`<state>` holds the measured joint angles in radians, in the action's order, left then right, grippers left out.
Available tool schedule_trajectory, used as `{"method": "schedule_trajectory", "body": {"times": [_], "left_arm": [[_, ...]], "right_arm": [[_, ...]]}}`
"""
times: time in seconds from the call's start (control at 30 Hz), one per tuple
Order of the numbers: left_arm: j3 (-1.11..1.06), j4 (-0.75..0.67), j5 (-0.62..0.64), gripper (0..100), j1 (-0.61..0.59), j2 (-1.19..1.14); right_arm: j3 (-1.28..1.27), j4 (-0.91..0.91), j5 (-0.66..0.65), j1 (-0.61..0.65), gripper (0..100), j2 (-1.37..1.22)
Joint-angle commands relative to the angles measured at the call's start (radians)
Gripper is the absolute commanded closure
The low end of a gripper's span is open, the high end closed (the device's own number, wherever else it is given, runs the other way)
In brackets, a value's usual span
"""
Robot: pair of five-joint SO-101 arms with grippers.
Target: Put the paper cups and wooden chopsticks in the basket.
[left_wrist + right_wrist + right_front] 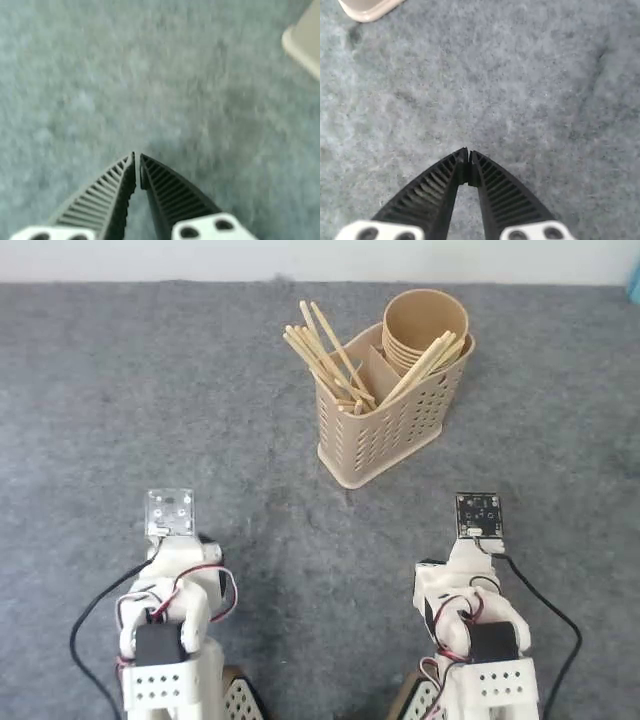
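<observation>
Standing in the basket, stacked paper cups, wooden chopsticks leaning

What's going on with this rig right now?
Nothing is being handled. The paper cups and wooden chopsticks stand in the basket. Both arms sit at the near side, with the left claw and right claw shut and empty over the grey mat.

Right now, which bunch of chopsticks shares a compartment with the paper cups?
The smaller bunch, leaning against the paper cups in the basket; the bigger bunch fans out alone in the other compartment.
</observation>
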<state>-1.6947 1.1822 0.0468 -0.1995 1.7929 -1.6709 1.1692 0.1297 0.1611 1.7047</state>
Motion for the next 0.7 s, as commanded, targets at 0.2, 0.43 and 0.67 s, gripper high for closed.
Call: {"method": "schedule_trajectory", "body": {"times": [0.2,0.43,0.67], "left_arm": [[0.01,0.072,0.0,99,-0.02,0.011],[0.01,0.072,0.0,99,-0.021,0.011],[0.01,0.072,0.0,99,-0.021,0.011]], "right_arm": [[0.0,0.09,0.02,-0.012,99.1,0.018],[0.002,0.102,0.02,-0.012,99.1,0.018],[0.002,0.102,0.018,-0.012,99.0,0.018]]}}
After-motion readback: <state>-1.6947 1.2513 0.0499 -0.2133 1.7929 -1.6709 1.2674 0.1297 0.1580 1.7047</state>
